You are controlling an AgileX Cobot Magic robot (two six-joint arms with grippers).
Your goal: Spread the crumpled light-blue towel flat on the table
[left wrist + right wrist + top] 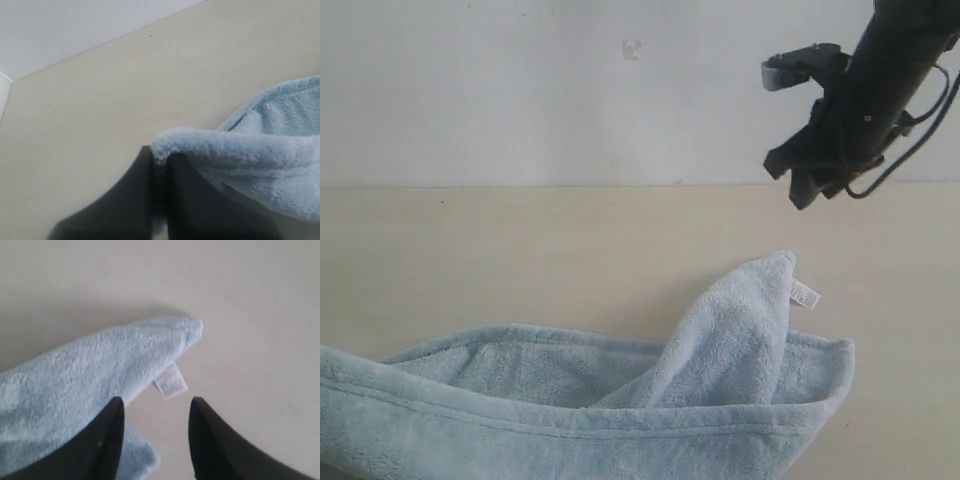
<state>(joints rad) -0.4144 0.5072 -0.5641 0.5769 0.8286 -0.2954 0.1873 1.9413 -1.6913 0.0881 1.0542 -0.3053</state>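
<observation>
Pale-blue plush fleece towel [570, 400] lies doubled along the near edge of the pale beige wood-look surface [520, 250]; tagged corner flopped over, right of centre. Left fingers [132, 200] pinch a plush edge; right fingers [107, 440] spread, empty (above the white tag [171, 381]). Judgement: grip that corner low; draw it right against the left hold.

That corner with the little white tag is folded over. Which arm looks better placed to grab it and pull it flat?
Probably the right. The right gripper hangs open over the tag at the folded corner of the towel, while the left gripper is shut on another edge of the towel.
</observation>
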